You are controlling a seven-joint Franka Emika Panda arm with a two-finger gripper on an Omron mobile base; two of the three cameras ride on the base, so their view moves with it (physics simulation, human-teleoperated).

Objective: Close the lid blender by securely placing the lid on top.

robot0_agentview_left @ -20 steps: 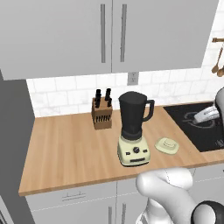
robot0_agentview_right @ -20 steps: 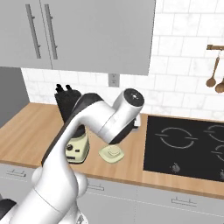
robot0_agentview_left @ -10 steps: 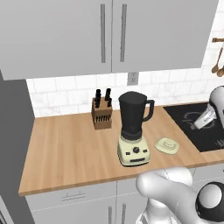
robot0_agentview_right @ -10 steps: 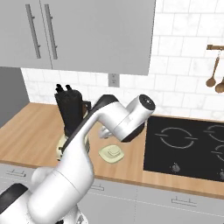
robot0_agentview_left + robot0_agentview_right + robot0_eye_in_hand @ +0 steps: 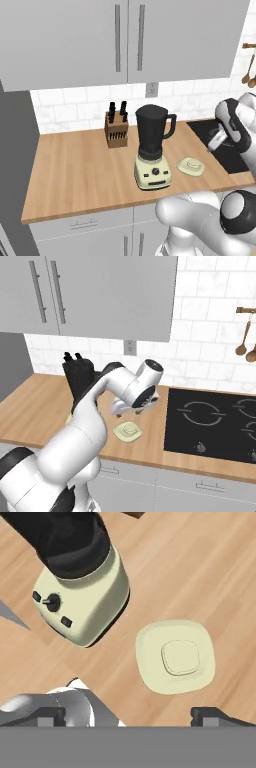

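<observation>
**Lid flat on the desk, jaws above it and empty**

From the hand view I look almost straight down on the lid [image 5: 175, 657]. It lies flat on the wooden desk [image 5: 200, 567], cap side up, just beside the cream base of the blender [image 5: 82, 602] but not touching it. The gripper [image 5: 127, 716] shows two dark fingertips [image 5: 212, 716] at the bottom of that view, set wide apart with nothing between them; the lid sits a little ahead of them and closer to the tip on that side. I see no contact with the lid.

The left base view gives me what the hand view cannot: the whole blender [image 5: 152, 147] standing upright, its dark jar open at the top, with the lid [image 5: 191, 166] on the desk [image 5: 75, 175] to its right, near the hob [image 5: 227, 150]. A knife block [image 5: 116, 130] stands behind the blender to the left.

In the right base view my own arm covers most of the blender, but the lid [image 5: 128, 431] is plain on the desk [image 5: 30, 406], with the hand hanging just above and behind it. There I cannot make out the jaws themselves.
</observation>
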